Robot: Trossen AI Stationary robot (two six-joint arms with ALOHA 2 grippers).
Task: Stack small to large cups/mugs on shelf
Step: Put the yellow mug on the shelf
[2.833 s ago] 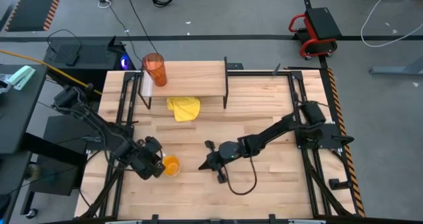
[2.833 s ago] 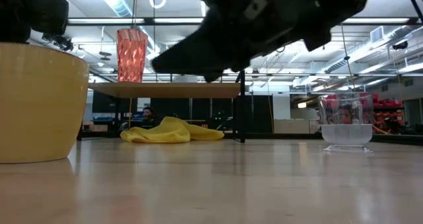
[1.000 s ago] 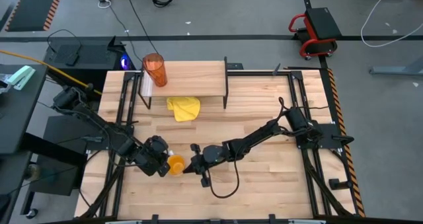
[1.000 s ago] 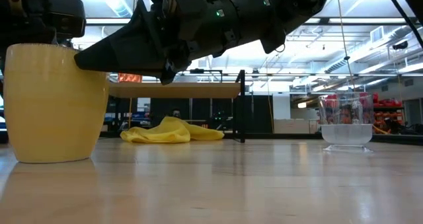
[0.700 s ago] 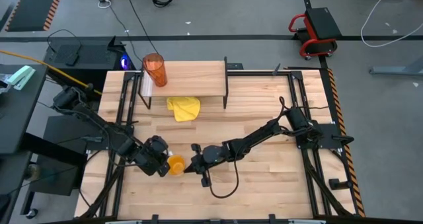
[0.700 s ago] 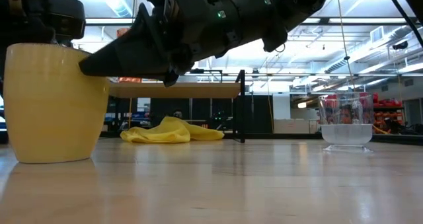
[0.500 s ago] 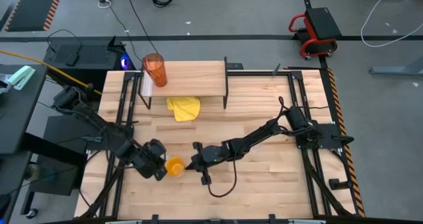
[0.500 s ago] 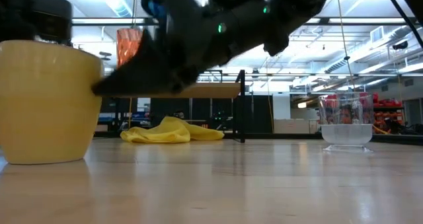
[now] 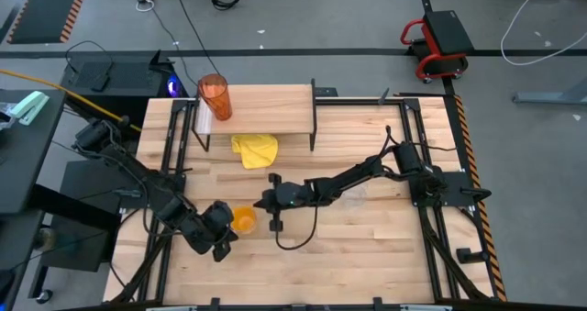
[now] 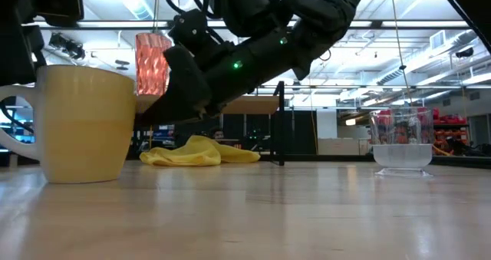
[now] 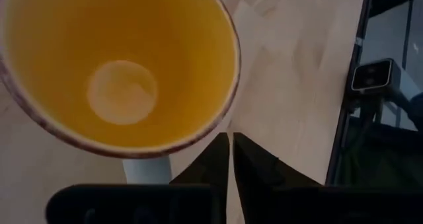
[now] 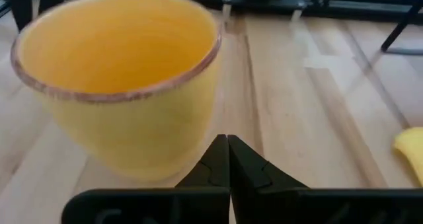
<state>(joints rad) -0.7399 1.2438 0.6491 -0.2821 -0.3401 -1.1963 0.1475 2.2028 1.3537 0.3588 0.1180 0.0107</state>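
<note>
The orange mug (image 9: pixel 242 220) stands upright on the surface, well in front of the shelf (image 9: pixel 260 109), mouth up, so its long axis is vertical. It sits between the two hands. The left hand (image 9: pixel 220 240) is just beside the mug on the side away from the shelf, next to the white handle (image 11: pixel 147 168), with its fingers nearly together and nothing between them. The right hand (image 9: pixel 265 202) is just beside the mug on its shelf-ward side, fingers shut and empty, tips almost at the mug's wall. Both are about equally near, and neither has a grip. The tall tumbler (image 9: pixel 215 96) already stands at the shelf's left end; the small clear cup (image 10: pixel 400 146) stands apart on the surface. I see no brand, label or readable writing anywhere on the cups.
</note>
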